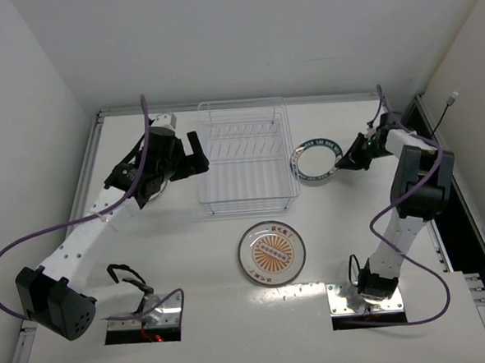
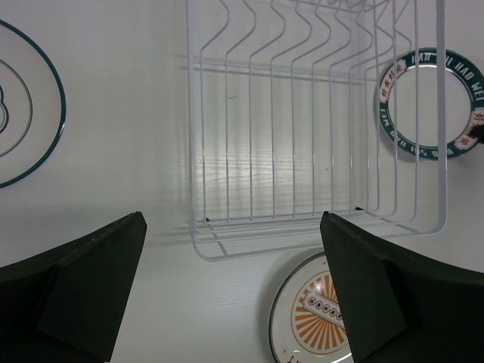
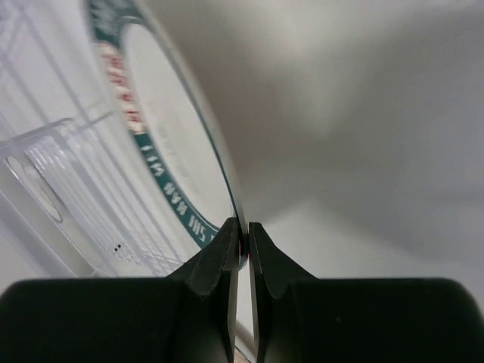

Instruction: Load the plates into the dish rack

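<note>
The white plate with the dark patterned rim [image 1: 319, 159] is just right of the clear dish rack [image 1: 248, 199], tilted up. My right gripper [image 1: 350, 158] is shut on its right rim; the right wrist view shows the pads pinching the rim [image 3: 241, 234] of the plate [image 3: 162, 144]. The plate also shows in the left wrist view [image 2: 431, 102]. The orange sunburst plate [image 1: 271, 252] lies flat on the table in front of the rack, partly seen in the left wrist view [image 2: 314, 318]. My left gripper [image 1: 197, 156] is open and empty, at the rack's left side, above the rack [image 2: 302, 128].
White walls close in the table on the left, back and right. A curved dark-rimmed shape [image 2: 30, 113] shows at the left edge of the left wrist view. Purple cables [image 1: 32, 235] trail from both arms.
</note>
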### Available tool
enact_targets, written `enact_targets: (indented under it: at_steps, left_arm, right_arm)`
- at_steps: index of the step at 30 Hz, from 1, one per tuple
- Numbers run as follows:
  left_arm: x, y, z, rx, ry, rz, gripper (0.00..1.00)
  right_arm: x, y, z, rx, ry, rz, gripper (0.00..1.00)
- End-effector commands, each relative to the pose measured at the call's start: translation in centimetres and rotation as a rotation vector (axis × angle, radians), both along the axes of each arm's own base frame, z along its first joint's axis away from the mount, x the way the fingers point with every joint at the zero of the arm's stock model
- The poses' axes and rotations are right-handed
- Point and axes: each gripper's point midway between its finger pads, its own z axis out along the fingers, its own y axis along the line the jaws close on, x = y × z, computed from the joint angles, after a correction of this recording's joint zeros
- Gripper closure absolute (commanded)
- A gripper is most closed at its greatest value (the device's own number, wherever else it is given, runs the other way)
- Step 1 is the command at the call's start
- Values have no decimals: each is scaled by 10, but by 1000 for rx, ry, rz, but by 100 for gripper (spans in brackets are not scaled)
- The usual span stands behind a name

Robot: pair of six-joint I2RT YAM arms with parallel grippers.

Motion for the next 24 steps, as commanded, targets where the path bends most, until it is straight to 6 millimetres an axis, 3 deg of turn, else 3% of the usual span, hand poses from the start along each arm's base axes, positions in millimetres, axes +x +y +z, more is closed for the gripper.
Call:
enact_targets:
  at_steps: [1,5,7,8,11,14,15,17,19,24]
  left_arm:
    - [11,5,18,12,-44,18,0]
    - [14,7,13,38,-30,28,0]
    - [15,10,7,48,-10,36,0]
    - [16,12,1,62,7,43,0]
    - [17,18,-5,83,23,55,0]
    - [18,21,-5,91,23,59,0]
    - [20,24,-8,94,31,68,0]
    - [19,25,-10,107,38,61,0]
    - [20,28,-10,106,39,70,0]
    - [21,37,-11,117,47,86,0]
  right_arm:
    - [36,-13,96,-147,-253,-4,100]
    - [57,-11,182,-270,-437,-48,100]
    - [61,-2,204,-326,-468,-64,100]
    - [67,1,226,-356,-520,-72,100]
    - [73,18,243,-444,-550,-62,100]
    - [85,37,249,-485,-561,-21,100]
    - [91,40,239,-507,-538,-8,100]
    - [96,58,242,-526,-552,21,100]
    - [101,63,238,-561,-540,16,100]
    - [111,84,213,-638,-480,64,100]
